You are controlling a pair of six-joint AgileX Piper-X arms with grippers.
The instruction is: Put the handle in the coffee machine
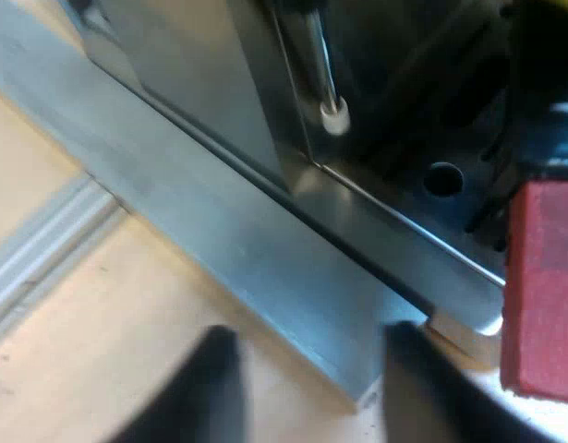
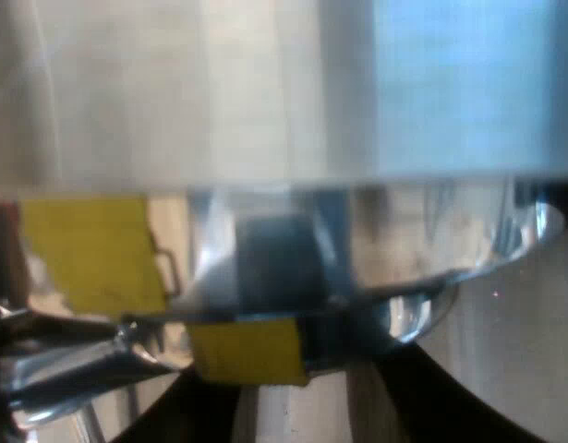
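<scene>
The espresso machine (image 1: 219, 101) fills the left wrist view, with its steel base edge (image 1: 265, 277) and a thin steam wand ending in a white tip (image 1: 334, 115). The red end of the holder's handle (image 1: 542, 286) juts out at the machine's front, over the drip tray. My left gripper (image 1: 316, 369) is open just below the base edge, short of the red end and holding nothing. My right gripper (image 2: 311, 378) is open, its fingertips close under the curved rim of the shiny metal filter holder with yellow patches (image 2: 94, 249) on it.
Light wooden tabletop (image 1: 99, 341) lies under the left gripper, crossed by a pale grooved strip (image 1: 43, 249). The drip tray has a round hole (image 1: 442, 177) near the red end. Bent metal parts (image 2: 62, 369) sit beside the right gripper.
</scene>
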